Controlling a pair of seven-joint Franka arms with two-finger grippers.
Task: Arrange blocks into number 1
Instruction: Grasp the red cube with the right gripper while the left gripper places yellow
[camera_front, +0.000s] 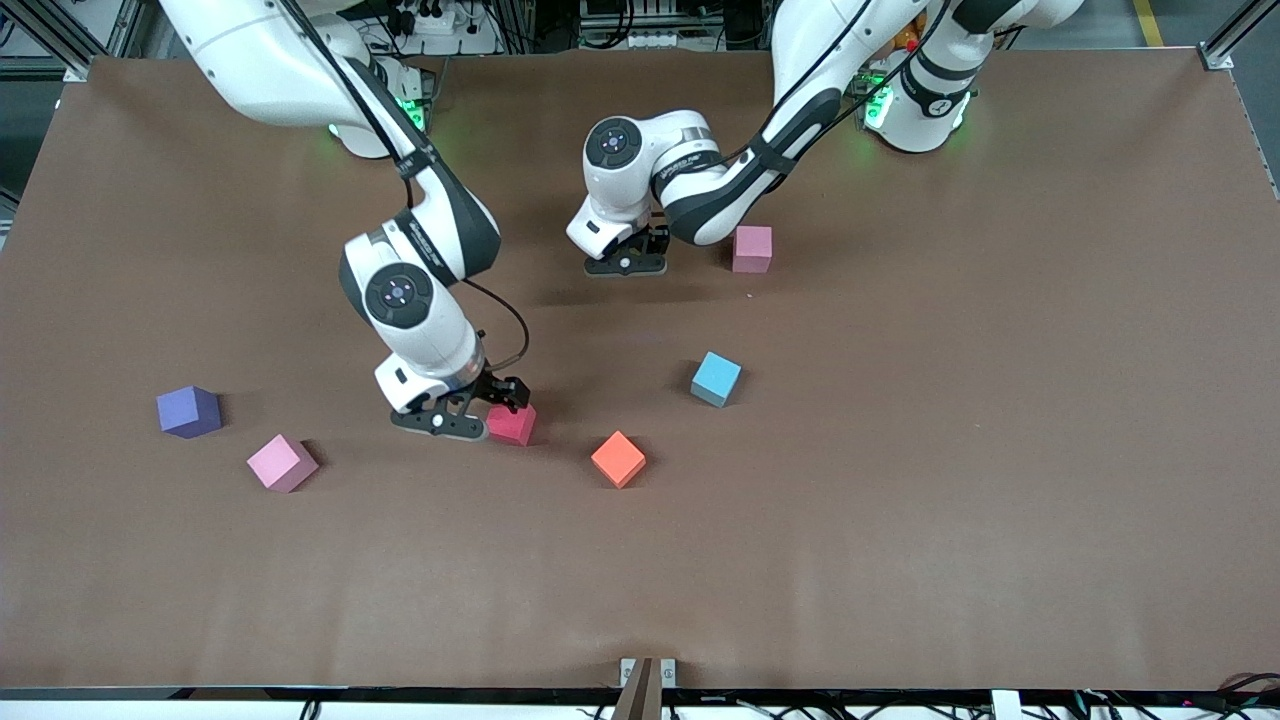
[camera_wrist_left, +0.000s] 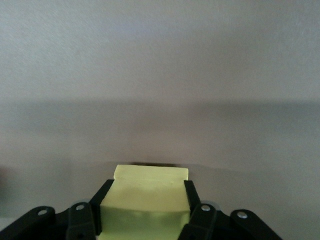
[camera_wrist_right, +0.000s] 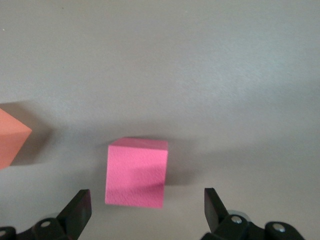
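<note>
Blocks scattered on the brown bench (camera_front: 900, 520), both grippers low.

Nearest the front camera lie the orange block (camera_front: 618, 459) and light pink block (camera_front: 282, 463); the purple block (camera_front: 189, 411) sits at the pink one's 10 o'clock. The right gripper (camera_front: 492, 412), fingers (camera_wrist_right: 76, 212) wide, hovers above the red block (camera_front: 512, 424) without touching. The light blue block (camera_front: 716, 379) is at orange's 1 o'clock. Farther, beside the mauve block (camera_front: 752, 249), the left gripper (camera_front: 627, 262) clamps a yellow block (camera_wrist_left: 146, 200).

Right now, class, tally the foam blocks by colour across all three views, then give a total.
Purple block: 1
Pink blocks: 2
Red block: 1
Orange block: 1
Light blue block: 1
Yellow block, in the left gripper: 1
Total: 7
</note>
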